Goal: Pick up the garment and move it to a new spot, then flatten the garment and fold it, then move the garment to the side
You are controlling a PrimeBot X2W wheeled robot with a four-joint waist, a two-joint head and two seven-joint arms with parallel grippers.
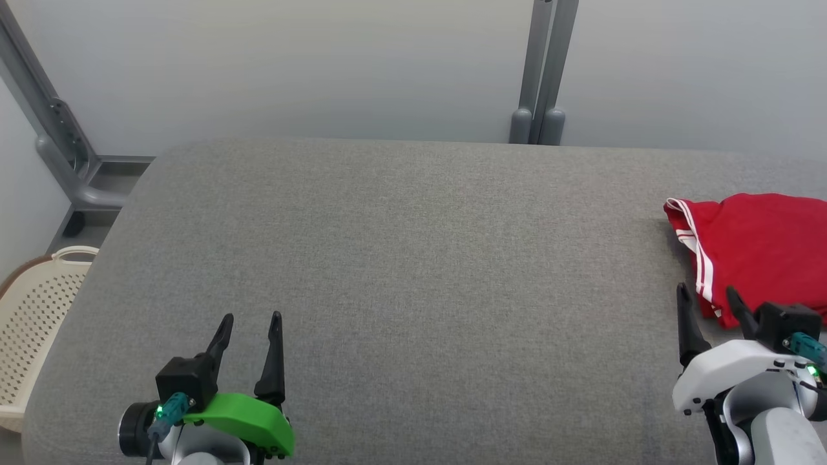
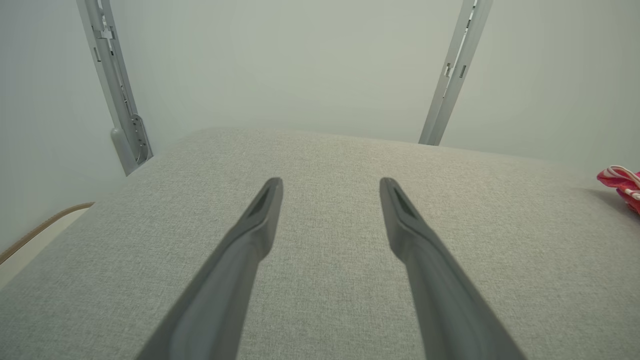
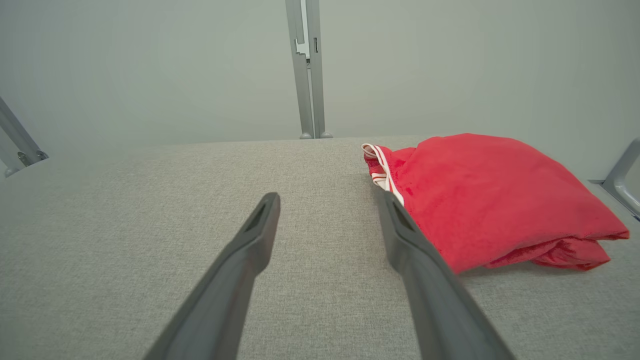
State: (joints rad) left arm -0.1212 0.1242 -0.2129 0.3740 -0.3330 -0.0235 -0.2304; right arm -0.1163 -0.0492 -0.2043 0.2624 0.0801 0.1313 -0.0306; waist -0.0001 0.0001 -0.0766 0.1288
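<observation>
left hand [image 1: 252, 316] first, down at the near left of the worktop [image 1: 413, 258]: my two dark fingers [image 1: 272, 349] are spread apart, holding nothing, tips pointing away from me over plain grey fabric. green cover on that wrist, small green light on.

over to my right hand [image 1: 705, 289], near right corner, white wrist housing: fingers apart here too, gripping nothing. the outer fingertip sits right at the near left corner of the garment [image 1: 756, 245]. in the right wrist view that finger crosses in front of the cloth's left edge, and i cannot tell whether it touches or just passes in front.

the garment itself is red with white stripes along one edge, folded into a thick, compact bundle. it lies on the right end of the worktop, well apart from my left hand, and the head view cuts it off at the right. the striped edge faces the middle of the worktop.

further out, open grey fabric runs to the rounded far edge. off the left edge, lower down, there's a cream perforated basket [image 1: 39, 310]. behind the far edge stand a grey double post [image 1: 543, 71], a slanted grey bracket [image 1: 58, 135] at far left, and a pale wall [image 1: 323, 64].
</observation>
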